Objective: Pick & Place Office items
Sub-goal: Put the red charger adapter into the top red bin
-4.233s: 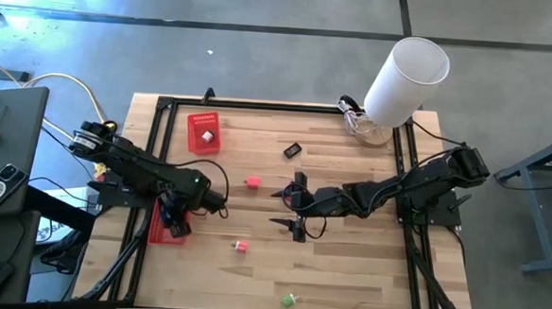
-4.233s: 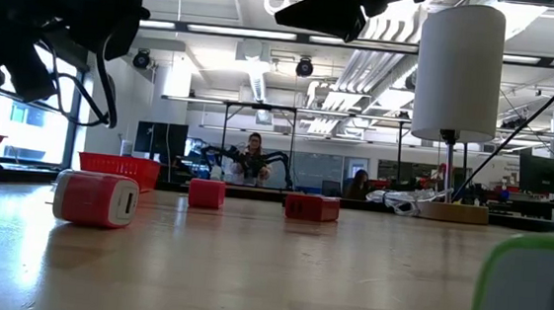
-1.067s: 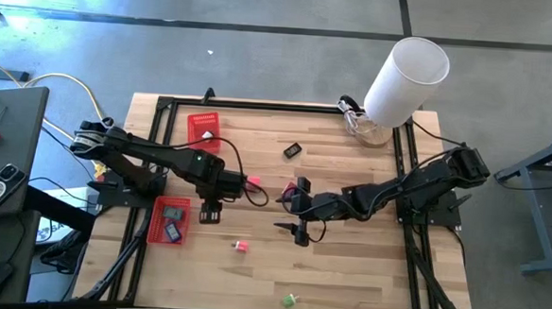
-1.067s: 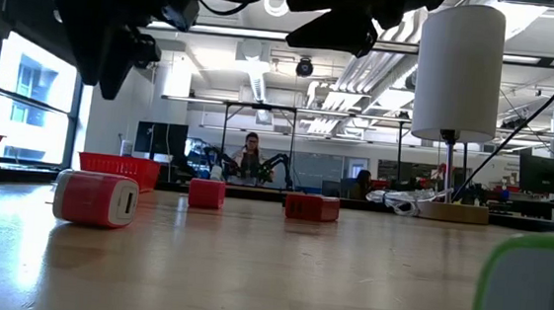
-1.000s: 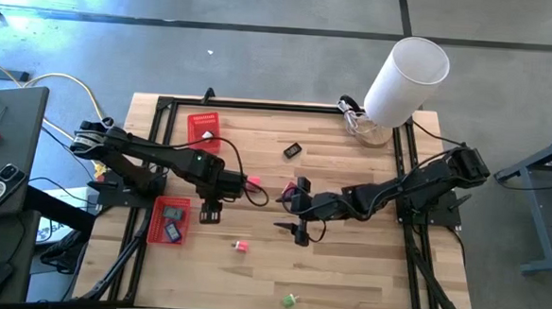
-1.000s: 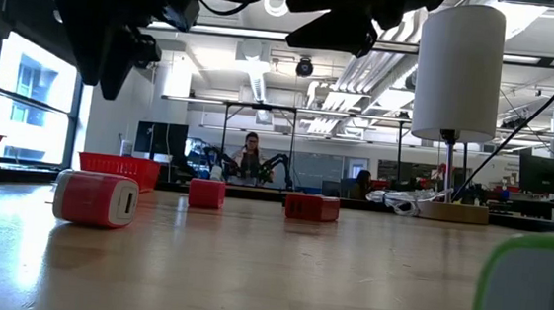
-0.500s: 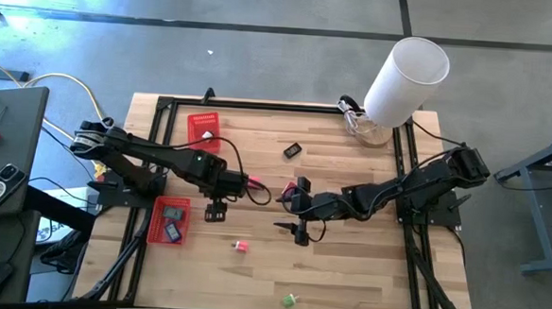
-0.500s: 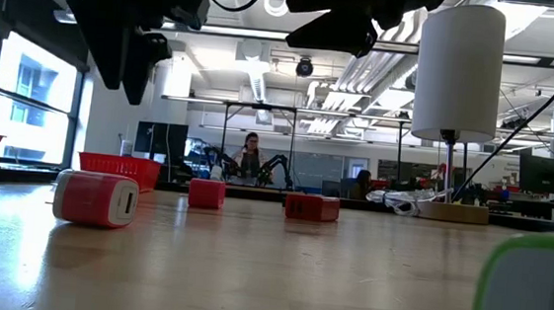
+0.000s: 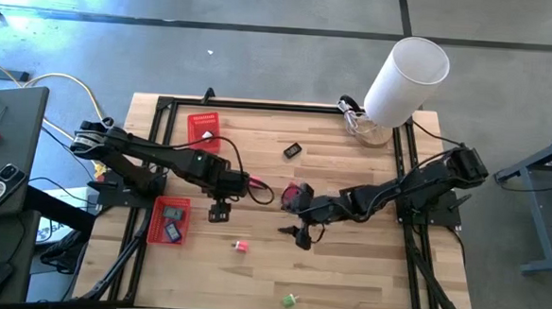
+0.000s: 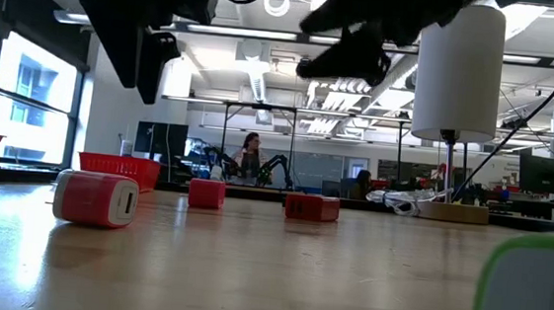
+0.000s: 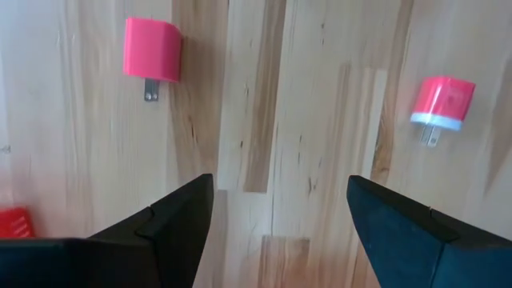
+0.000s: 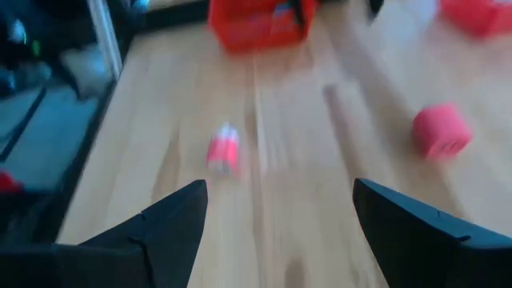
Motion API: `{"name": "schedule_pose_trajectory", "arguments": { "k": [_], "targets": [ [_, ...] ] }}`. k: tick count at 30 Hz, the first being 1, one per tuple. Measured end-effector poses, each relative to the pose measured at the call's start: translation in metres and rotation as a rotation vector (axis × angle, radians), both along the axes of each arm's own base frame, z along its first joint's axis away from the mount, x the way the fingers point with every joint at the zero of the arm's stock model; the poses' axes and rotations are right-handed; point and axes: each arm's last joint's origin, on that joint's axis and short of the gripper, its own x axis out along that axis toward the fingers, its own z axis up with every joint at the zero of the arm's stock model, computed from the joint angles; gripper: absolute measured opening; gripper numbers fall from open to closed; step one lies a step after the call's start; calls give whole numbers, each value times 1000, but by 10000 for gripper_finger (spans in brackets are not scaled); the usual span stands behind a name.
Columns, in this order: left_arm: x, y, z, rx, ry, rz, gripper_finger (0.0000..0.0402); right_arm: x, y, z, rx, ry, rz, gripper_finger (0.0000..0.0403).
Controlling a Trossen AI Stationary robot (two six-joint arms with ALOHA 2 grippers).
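Hovering my left claw (image 9: 218, 211) wide open and empty over the tabletop (image 9: 346, 272), I'd centre it on the pink plug (image 11: 153, 50) before dropping. My right claw (image 9: 299, 233), also wide, hangs near mid-table; the red-and-white plug (image 9: 241, 246) lies just beyond both.

Scattered small office items (image 9: 241, 246) on tabletop

Around my wooden table (image 9: 346, 272) lies a grey concrete floor (image 9: 262, 59), sunlit at one far corner. Beyond the tabletop I see an open workshop with tall windows (image 10: 25, 86), ceiling ducts (image 10: 373, 69), strip lights and distant desks.
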Motion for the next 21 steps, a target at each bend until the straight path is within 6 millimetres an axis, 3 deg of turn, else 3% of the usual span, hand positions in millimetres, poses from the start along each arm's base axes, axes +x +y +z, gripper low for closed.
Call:
{"name": "schedule_pose_trajectory", "arguments": {
  "k": [6,12,21],
  "targets": [
    [3,0,1,-4,-27,0,279,-1,-2,-22,-32,121,-47,301],
    [4,-1,1,-7,-41,0,279,-7,-5,-31,-60,214,-129,301],
    [4,-1,1,-9,-46,4,279,-25,-16,-53,-150,428,-389,301]
  ]
}}
